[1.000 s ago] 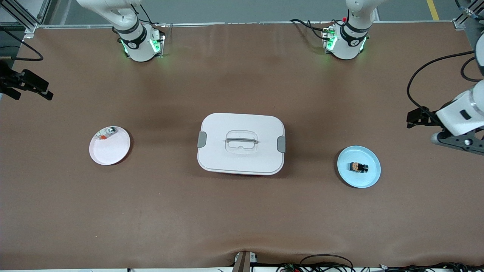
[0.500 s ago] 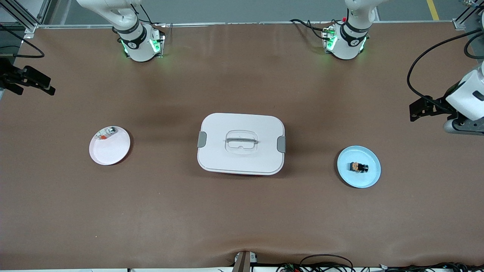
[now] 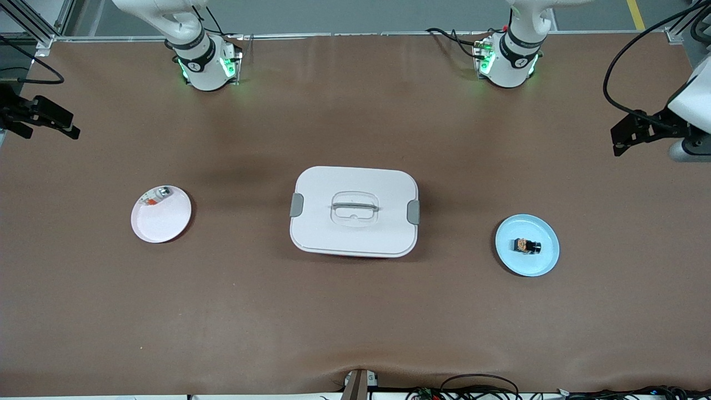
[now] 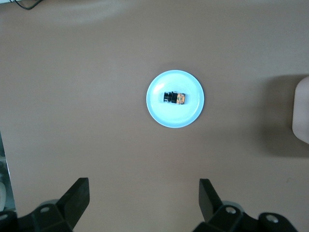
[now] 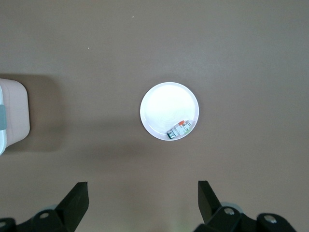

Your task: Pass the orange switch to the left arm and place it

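Observation:
The orange switch (image 3: 526, 245) lies on a light blue plate (image 3: 543, 260) toward the left arm's end of the table; it also shows in the left wrist view (image 4: 175, 98). The white box (image 3: 354, 211) stands shut at the table's middle. My left gripper (image 3: 684, 148) hangs high over the table's edge at the left arm's end, open and empty (image 4: 143, 189), well apart from the plate. My right gripper (image 3: 34, 115) hangs high over the table's edge at the right arm's end, open and empty (image 5: 142, 191).
A pale pink plate (image 3: 162, 222) toward the right arm's end holds a small green-grey-red item (image 3: 155, 196), also seen in the right wrist view (image 5: 181, 129). The box's edge shows in both wrist views (image 4: 301, 111) (image 5: 12, 113). Cables lie along the table's near edge (image 3: 477, 386).
My left gripper has moved away from the blue plate, toward the robots' bases along the table's edge. The right gripper has barely shifted. Switch, plates and box have not moved.

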Robot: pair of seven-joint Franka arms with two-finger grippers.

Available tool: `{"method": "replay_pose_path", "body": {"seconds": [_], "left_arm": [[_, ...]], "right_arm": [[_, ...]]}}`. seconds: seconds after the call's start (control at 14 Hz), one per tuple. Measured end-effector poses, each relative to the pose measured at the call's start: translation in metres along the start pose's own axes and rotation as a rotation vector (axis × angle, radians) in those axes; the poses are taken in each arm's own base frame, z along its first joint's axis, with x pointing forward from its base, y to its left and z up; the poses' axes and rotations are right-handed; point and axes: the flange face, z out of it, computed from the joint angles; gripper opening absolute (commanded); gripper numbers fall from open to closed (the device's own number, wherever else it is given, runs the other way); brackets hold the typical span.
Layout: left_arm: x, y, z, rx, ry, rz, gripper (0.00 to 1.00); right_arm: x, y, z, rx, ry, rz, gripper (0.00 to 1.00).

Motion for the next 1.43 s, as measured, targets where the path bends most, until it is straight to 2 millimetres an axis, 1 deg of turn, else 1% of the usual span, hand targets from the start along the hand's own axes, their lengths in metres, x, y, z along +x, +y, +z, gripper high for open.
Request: {"method": "replay_pose_path", "body": {"seconds": [0.14,0.36,0.64,0.86,1.14,1.43], "left_arm": [[-0.005,0.003,-0.004,-0.028,0.0,-0.002,1.0],[-0.015,-0.001,-0.008,-0.06,0.0,-0.015,1.0],[-0.035,-0.007,-0.008,-0.104,-0.017,-0.063,1.0],[-0.045,-0.003,-0.011,-0.135,-0.028,-0.114,1.0],[-0.049,0.002,-0.009,-0.132,-0.049,-0.141,1.0],[-0.05,-0.001,-0.008,-0.107,-0.049,-0.143,1.0]], "right_arm": [[0.0,0.0,0.0,0.0,-0.001,0.0,1.0],[0.0,0.0,0.0,0.0,0.0,0.0,1.0],[0.0,0.0,0.0,-0.001,0.0,0.0,1.0],[0.0,0.0,-0.003,-0.002,0.006,0.0,1.0],[0.001,0.0,-0.012,-0.003,0.026,0.001,1.0],[0.003,0.0,-0.011,-0.004,0.023,0.001,1.0]]}}
